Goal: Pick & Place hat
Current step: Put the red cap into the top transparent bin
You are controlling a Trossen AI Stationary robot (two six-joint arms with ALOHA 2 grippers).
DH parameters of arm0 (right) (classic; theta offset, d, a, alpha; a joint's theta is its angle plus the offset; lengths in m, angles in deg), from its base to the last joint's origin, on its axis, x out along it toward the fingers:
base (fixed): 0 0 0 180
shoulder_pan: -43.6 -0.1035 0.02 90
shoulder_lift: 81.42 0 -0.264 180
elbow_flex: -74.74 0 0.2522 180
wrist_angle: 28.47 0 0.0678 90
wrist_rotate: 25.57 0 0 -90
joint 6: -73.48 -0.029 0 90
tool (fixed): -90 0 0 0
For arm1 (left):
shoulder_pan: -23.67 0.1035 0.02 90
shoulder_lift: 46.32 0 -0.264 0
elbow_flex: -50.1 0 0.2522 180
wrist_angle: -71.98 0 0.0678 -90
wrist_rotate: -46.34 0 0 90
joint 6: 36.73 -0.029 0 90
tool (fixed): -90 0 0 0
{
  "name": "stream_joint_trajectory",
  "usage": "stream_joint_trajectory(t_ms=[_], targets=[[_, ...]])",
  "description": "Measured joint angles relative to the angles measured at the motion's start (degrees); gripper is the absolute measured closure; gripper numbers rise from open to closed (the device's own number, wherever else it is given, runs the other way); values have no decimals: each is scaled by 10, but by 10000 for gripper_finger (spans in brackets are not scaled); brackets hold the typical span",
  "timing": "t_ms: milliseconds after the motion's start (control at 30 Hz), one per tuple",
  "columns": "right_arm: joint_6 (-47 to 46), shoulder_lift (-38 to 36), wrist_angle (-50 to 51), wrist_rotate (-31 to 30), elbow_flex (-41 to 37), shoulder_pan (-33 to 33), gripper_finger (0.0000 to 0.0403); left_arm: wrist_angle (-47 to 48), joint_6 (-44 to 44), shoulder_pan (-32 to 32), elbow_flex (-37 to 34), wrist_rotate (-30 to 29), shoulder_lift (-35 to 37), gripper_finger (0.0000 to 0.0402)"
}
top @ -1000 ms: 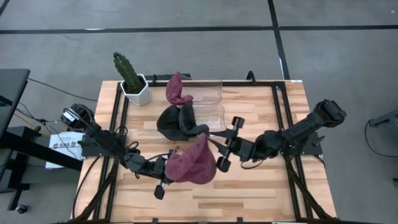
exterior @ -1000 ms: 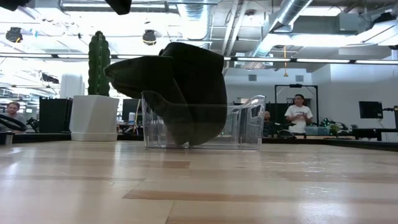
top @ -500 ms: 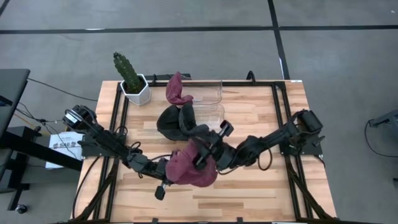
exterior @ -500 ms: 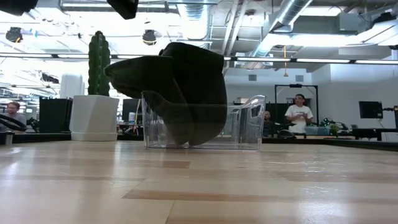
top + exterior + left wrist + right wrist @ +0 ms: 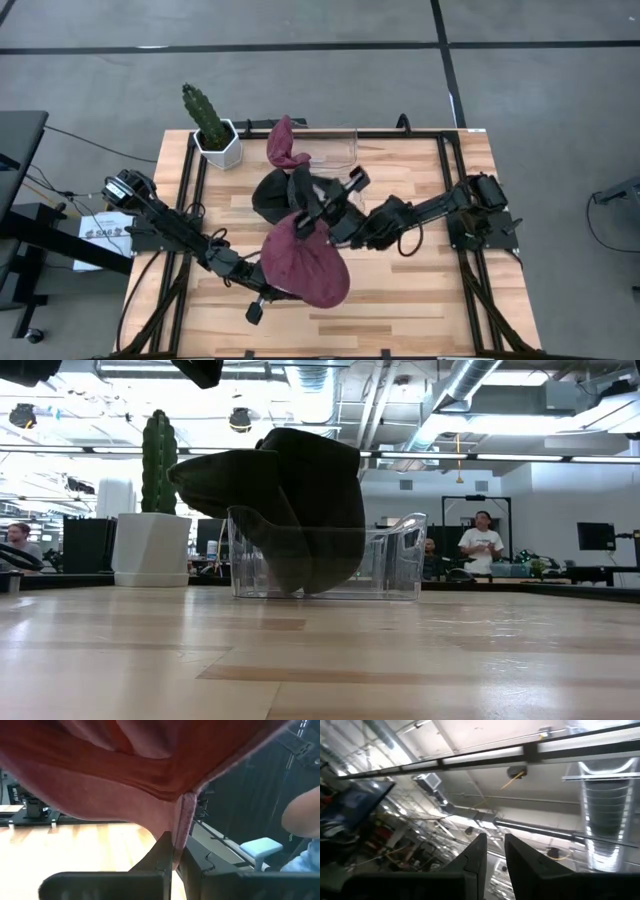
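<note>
A maroon hat (image 5: pixel 305 265) hangs over the table's middle, with my left gripper (image 5: pixel 266 292) shut on its edge; the left wrist view shows the same cloth (image 5: pixel 125 770) above the fingers. My right gripper (image 5: pixel 322 208) is above the hat's far side, tilted upward. Its fingers (image 5: pixel 495 857) are open by a narrow gap with only ceiling between them. A dark hat (image 5: pixel 285 195) is draped over the clear container (image 5: pixel 345 150), and a second maroon hat (image 5: pixel 285 145) lies at the container's far left. My left gripper pinches the maroon hat's hemmed edge (image 5: pixel 185 820) between its two fingers, coming level from the table's left. The rest of the hat bulges out beyond and above the fingers, lifted clear of the table. My right gripper overlaps the hat's far edge in the high view; whether it touches, I cannot tell.
A cactus in a white pot (image 5: pixel 212 130) stands at the far left corner. Black frame rails (image 5: pixel 455 200) run along the table's sides. In the low view the dark hat (image 5: pixel 290 500) covers the clear container (image 5: pixel 390 560), with bare wood in front and people in the room behind.
My right gripper has moved toward the table's left and far edge, risen, rolled and tipped its fingers upward, ending above the maroon hat's far side. The hat has rounded out and looks wider, while my left gripper keeps its hold in place.
</note>
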Motion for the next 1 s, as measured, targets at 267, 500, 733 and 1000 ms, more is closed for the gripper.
stream_joint_trajectory(t_ms=[267, 500, 733, 1000], targets=[[-22, -6, 74, -7, 59, 18, 343, 2, 0, 0, 0, 4, -1, 387], [-195, -5, 296, -43, 55, 24, 343, -3, 0, 0, 0, 3, -1, 387], [-340, -5, 519, -57, 53, -24, 343, -3, 0, -1, 0, 2, -1, 387], [-396, -5, 667, -65, 53, -96, 343, 1, 0, -1, 0, 4, -1, 387]])
